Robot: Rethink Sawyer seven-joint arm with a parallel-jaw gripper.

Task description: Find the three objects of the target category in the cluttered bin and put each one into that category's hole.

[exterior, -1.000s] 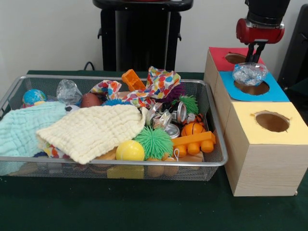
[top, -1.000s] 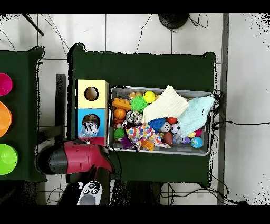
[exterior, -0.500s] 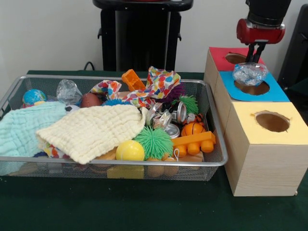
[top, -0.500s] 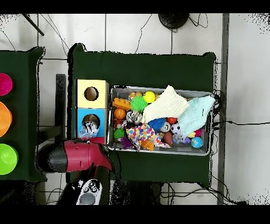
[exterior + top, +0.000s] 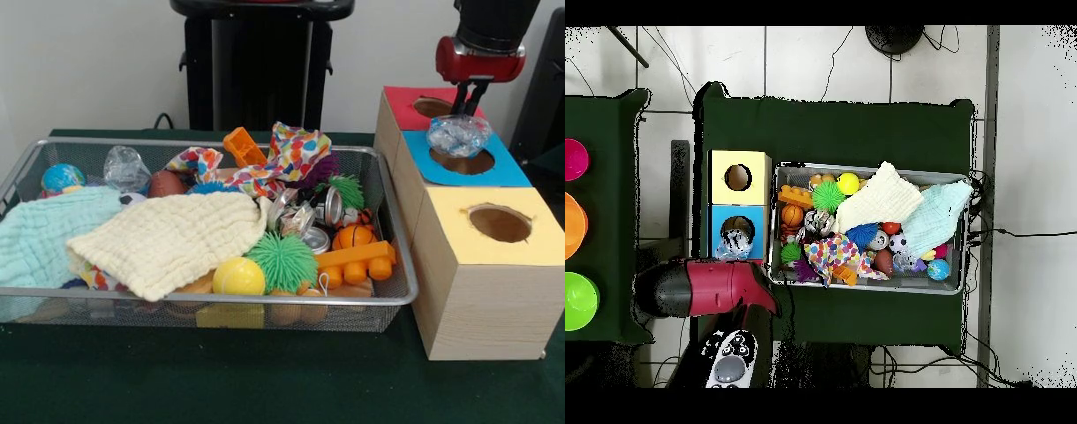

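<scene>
Front view shows the gripper [image 5: 466,99] hanging over the boxes, its dark fingers drawn close together and pinching the top of a crinkled clear plastic wad [image 5: 457,135]. By its look the wad is very light, soft and springy, likely to crush and slip, so a pinch on a bunched fold near its top seems the safest hold. The wad hangs directly below the gripper, over the far rim of the round hole [image 5: 463,162] in the blue box [image 5: 505,170]; whether it touches the rim I cannot tell.

Nearer the camera than the gripper stands the yellow box [image 5: 488,283], its hole open and unfilled. Just behind the gripper sits the red box [image 5: 399,100].

Well off to the side of the gripper, on the green desk [image 5: 265,380], lies the wire bin [image 5: 265,299], heaped with cloths, balls and toys. A second clear plastic wad [image 5: 126,168] shows at its far corner, farthest from the gripper, and something shiny and crinkled [image 5: 298,217] sits mid-bin. The second wad would probably handle the same way.

Overhead, the red arm [image 5: 715,290] covers the gripper.
</scene>
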